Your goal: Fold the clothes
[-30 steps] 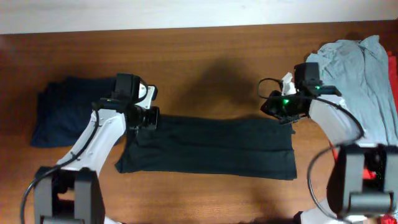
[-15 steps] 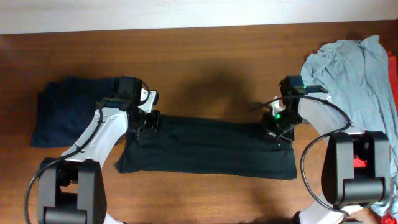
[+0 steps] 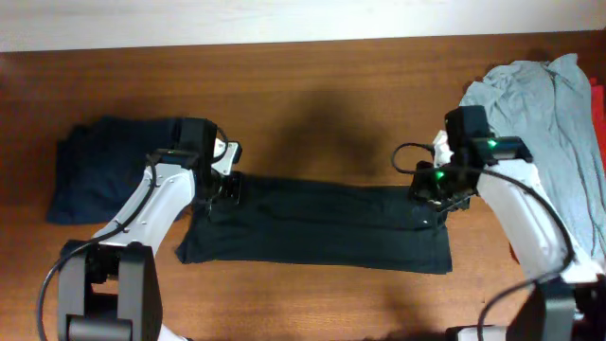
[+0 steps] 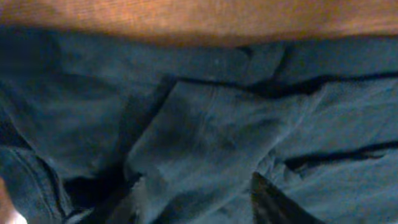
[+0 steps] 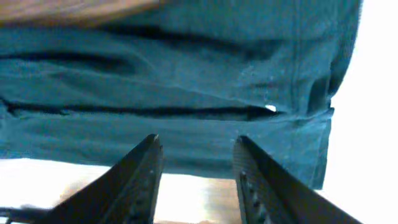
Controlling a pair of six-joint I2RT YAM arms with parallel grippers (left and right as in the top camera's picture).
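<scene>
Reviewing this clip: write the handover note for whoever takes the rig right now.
Left gripper: low on the left end of the black T-shirt, fabric bunched at its jaws; grip unclear.
Right gripper: open over the right end, holding nothing.
Done: shirt folded into a long strip across the table, between a navy garment and a grey shirt.
Left: probably folding the strip end to end.

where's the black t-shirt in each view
overhead: black t-shirt, a long folded band across the middle of the wooden table
left wrist: fills the frame below a wood strip
right wrist: fills the upper and middle frame
shared landmark: table wood along the shirt's edge, topping both wrist views
</scene>
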